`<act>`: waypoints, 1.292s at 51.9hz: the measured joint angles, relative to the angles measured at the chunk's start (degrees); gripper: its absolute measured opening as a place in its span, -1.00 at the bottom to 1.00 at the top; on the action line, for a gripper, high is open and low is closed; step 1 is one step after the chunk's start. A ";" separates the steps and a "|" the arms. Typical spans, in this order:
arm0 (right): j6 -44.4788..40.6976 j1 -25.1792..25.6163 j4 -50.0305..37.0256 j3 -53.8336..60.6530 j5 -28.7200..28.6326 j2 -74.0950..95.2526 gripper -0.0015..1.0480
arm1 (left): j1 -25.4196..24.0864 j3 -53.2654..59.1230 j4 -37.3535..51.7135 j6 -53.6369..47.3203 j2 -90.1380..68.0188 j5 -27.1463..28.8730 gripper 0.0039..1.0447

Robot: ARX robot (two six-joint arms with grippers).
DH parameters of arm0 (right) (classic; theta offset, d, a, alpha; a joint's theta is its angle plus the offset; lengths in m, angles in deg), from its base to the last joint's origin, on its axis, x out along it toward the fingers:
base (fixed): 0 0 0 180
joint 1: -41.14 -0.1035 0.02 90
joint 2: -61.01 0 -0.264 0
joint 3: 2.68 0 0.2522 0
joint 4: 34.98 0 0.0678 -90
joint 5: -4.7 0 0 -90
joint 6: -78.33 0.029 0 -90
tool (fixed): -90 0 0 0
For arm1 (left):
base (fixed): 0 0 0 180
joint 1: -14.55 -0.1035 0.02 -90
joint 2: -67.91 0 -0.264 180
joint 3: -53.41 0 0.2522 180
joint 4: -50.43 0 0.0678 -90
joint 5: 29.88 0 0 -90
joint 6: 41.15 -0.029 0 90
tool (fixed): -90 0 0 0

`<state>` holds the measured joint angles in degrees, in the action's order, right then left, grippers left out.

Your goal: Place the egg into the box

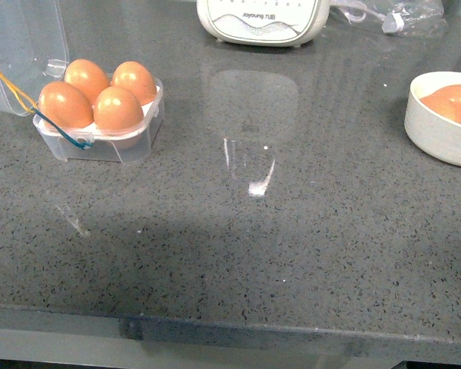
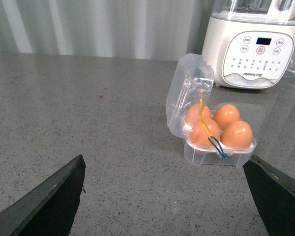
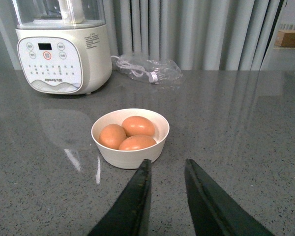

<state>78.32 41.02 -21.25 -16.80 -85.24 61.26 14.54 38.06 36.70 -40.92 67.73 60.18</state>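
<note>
The clear box (image 1: 100,142) stands at the counter's far left with its lid (image 1: 19,46) open, and orange-brown eggs (image 1: 117,108) fill all its cells. It also shows in the left wrist view (image 2: 219,152). My left gripper (image 2: 164,169) is open and empty, some way short of the box. My right gripper (image 3: 167,163) is open and empty, just short of a round white bowl (image 3: 130,155) that holds three more brown eggs (image 3: 137,126). Neither gripper shows in the front view.
A white soy-milk machine (image 1: 263,19) stands at the back of the grey counter. A clear bag with a cable (image 3: 145,69) lies beside it. The bowl (image 1: 438,127) sits at the right edge. The counter's front edge (image 1: 230,327) is near.
</note>
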 joint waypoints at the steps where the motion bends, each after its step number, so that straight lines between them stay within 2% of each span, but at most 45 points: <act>1: 0.00 0.00 0.00 0.00 0.00 0.00 -0.50 | 0.00 0.00 0.00 0.00 0.00 0.00 0.87; 8: 0.00 0.00 0.00 0.00 0.02 0.00 -0.06 | 0.00 0.00 0.00 0.00 0.00 0.00 0.87; 20: 0.00 0.00 0.00 0.00 0.00 0.00 0.88 | 0.00 0.00 0.00 0.00 0.00 0.00 0.87; 45: 0.02 0.00 0.00 0.00 0.02 0.00 0.86 | -0.02 -0.02 -0.07 0.20 -0.04 -0.09 0.87; 50: 0.02 0.00 0.00 0.00 0.02 0.00 0.86 | -2.75 -1.16 -1.90 5.57 -5.11 -3.87 0.87; 54: 0.02 0.00 0.00 0.00 -0.09 0.00 0.86 | -7.56 -2.21 5.33 10.05 -15.74 -6.16 0.87; 58: 0.02 0.00 0.00 0.00 -0.04 0.00 0.86 | -12.22 -5.29 18.34 11.37 -30.16 -9.11 0.87; 62: 0.02 0.00 0.00 0.00 -0.04 0.00 0.86 | -14.58 -9.25 31.80 9.88 -45.09 -10.19 0.87; 67: 0.02 0.00 0.00 0.00 -0.07 -0.02 0.86 | -15.15 -12.72 42.36 6.56 -57.48 -8.79 0.87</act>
<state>78.34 41.02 -21.25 -16.80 -85.31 61.24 -0.60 25.34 79.06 -34.36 10.24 51.39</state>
